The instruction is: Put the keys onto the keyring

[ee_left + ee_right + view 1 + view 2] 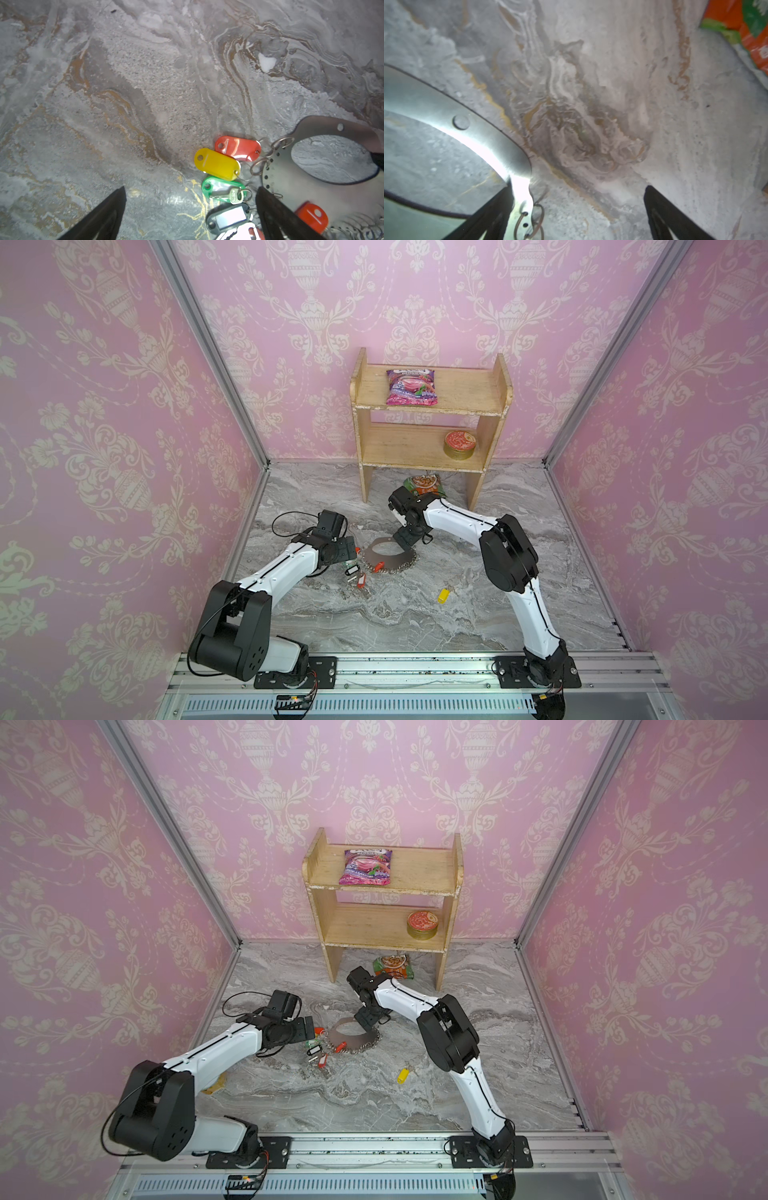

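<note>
The keyring [376, 563] [338, 1039] lies flat mid-table, small metal loops along its outer edge. Several tagged keys cluster at its left edge: red [239, 148], yellow [217, 164], green [216, 185] and black [228, 217]. An orange-red tag [311, 216] rests on the band [291, 187]. One yellow-tagged key [444, 595] [403, 1076] lies alone to the right. My left gripper [351, 546] [190, 188] hangs open over the cluster. My right gripper [405, 539] [577, 187] stands open at the hoop's far right; one finger covers the band [477, 128].
A wooden shelf [430, 410] stands at the back with a pink packet [411, 386] on top and a round tin [459, 443] below. A green-orange packet [424, 485] [737, 25] lies under it, just behind my right wrist. Pink walls close three sides.
</note>
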### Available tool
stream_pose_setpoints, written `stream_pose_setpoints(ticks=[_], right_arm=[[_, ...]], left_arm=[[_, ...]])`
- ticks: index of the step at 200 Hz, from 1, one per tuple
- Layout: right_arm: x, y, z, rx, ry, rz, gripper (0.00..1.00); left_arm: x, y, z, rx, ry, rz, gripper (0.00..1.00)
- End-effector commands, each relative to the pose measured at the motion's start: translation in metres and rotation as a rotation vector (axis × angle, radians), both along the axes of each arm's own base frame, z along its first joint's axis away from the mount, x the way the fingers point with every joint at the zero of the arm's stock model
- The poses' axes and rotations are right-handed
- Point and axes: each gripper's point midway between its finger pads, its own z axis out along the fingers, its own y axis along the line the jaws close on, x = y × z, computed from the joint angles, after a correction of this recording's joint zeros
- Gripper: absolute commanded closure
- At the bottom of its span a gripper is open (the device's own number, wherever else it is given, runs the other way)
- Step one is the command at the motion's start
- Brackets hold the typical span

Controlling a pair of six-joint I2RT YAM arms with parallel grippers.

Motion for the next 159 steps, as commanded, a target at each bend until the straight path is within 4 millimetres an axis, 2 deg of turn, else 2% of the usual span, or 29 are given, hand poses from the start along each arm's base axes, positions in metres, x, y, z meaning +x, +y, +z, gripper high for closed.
stream_pose_setpoints(ticks=[1, 29, 50, 86, 121, 159], right_arm=[[-0.003, -0.015, -0.019, -0.034, 0.065, 0.002, 0.0], [-0.02, 0.016, 0.017, 0.201, 0.081, 0.002, 0.0], [-0.034, 0.024, 0.038, 0.314, 0.088, -0.018, 0.0], [-0.041, 0.011, 0.054, 0.313, 0.041, -0.058, 0.0], [-0.044, 0.004, 0.06, 0.306, 0.02, -0.071, 0.0], [-0.047, -0.002, 0.064, 0.311, -0.011, -0.088, 0.0]], left_arm=[[0.014, -0.018, 0.004, 0.021, -0.01, -0.096, 0.01], [0.031, -0.036, 0.007, 0.062, -0.01, -0.195, 0.01], [0.038, -0.046, 0.0, 0.151, 0.034, -0.262, 0.01], [0.056, -0.056, -0.014, 0.194, 0.095, -0.289, 0.01], [0.066, -0.066, -0.024, 0.274, 0.137, -0.367, 0.01], [0.073, -0.085, -0.033, 0.249, 0.141, -0.403, 0.01]])
